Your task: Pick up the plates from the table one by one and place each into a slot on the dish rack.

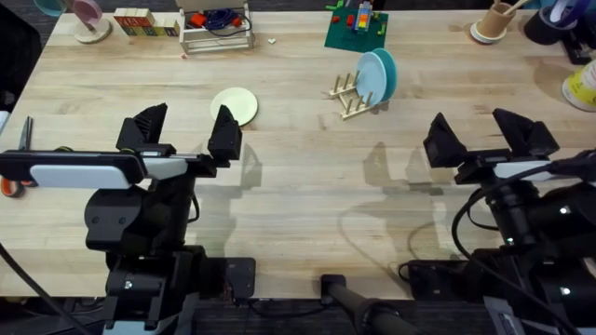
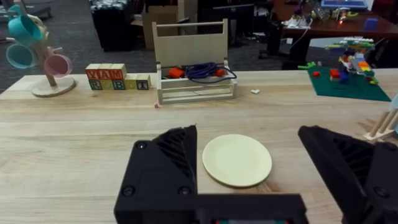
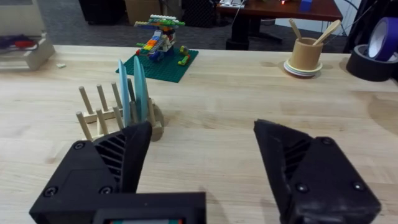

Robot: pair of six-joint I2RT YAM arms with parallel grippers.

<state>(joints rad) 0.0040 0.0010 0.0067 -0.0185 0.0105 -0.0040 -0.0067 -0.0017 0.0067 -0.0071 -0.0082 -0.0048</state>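
A pale cream-yellow plate point(image 1: 234, 105) point(image 2: 237, 160) lies flat on the wooden table point(image 1: 298, 186), left of centre. My left gripper point(image 1: 184, 130) is open just in front of it, with nothing between its fingers. The small dish rack point(image 1: 349, 96) point(image 3: 99, 118) stands right of centre with a light teal-blue plate point(image 1: 377, 76) upright in it. In the right wrist view, two thin teal edges point(image 3: 139, 90) stand between the pegs. My right gripper point(image 1: 486, 137) is open and empty, nearer the front right and well away from the rack.
Along the back edge are a mug tree point(image 1: 88, 23), letter blocks point(image 1: 146, 23), a small crate with cables point(image 1: 216, 28), a green board with bricks point(image 1: 357, 28), a cup of utensils point(image 1: 492, 23) and a tape roll point(image 1: 549, 23).
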